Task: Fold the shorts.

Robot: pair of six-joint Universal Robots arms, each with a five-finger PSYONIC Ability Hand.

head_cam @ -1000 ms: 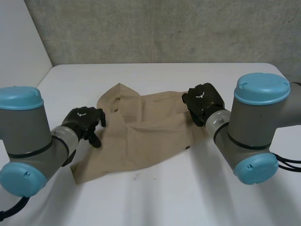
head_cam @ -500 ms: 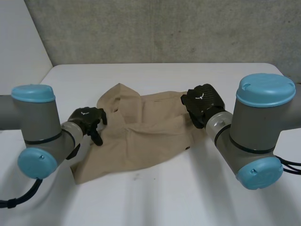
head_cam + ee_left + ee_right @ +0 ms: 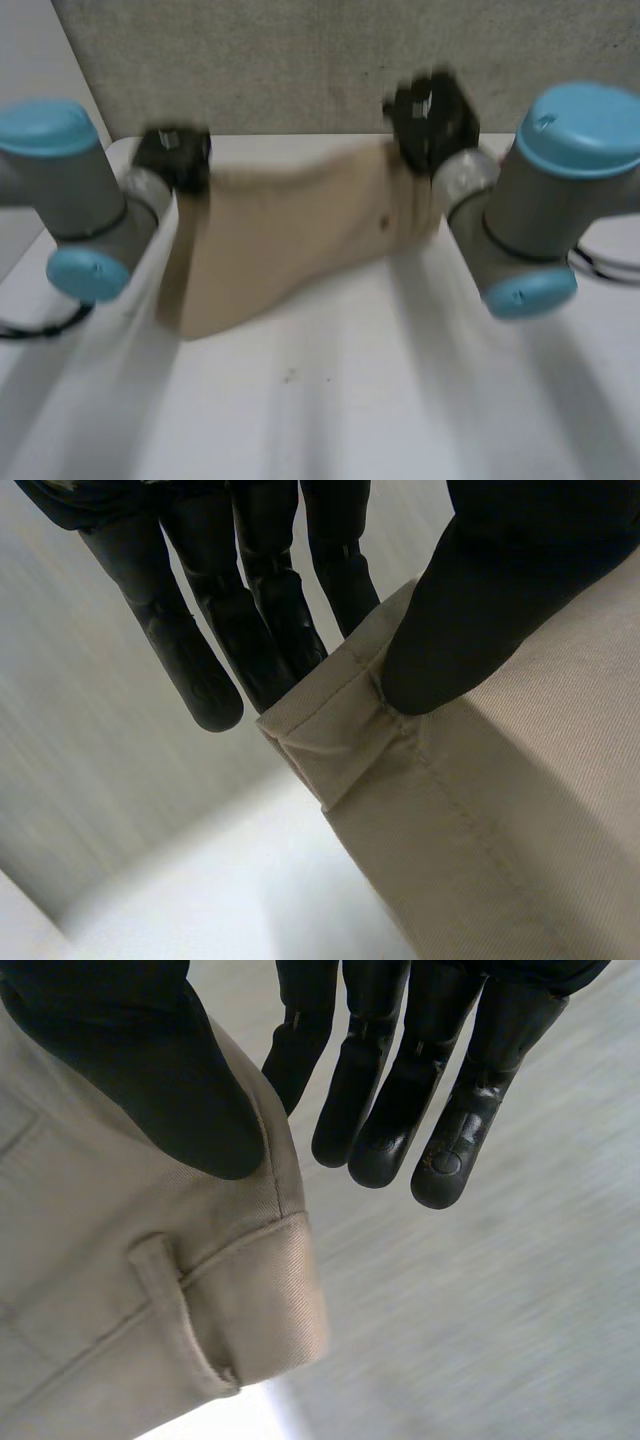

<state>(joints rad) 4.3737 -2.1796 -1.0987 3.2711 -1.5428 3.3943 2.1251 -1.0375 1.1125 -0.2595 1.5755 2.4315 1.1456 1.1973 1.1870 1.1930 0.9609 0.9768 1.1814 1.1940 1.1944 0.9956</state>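
Pinching tan shorts (image 3: 290,235) thumb-to-fingers at both top corners: left hand (image 3: 172,158) one corner, right hand (image 3: 432,112) other. Holding cloth spread, hanging over white table (image 3: 350,400).

You had one pair of tan shorts (image 3: 290,240) in front of you, and one white table (image 3: 350,400) below the shorts. Two black hands were on the shorts: one left hand (image 3: 172,155) at one top corner and one right hand (image 3: 430,115) at the other. Two arms flanked the shorts, one left arm (image 3: 70,210) and one right arm (image 3: 550,200). On the shorts you could count one belt loop (image 3: 185,1310) and one small dark dot (image 3: 385,221). One grey wall (image 3: 300,60) stood behind the shorts.
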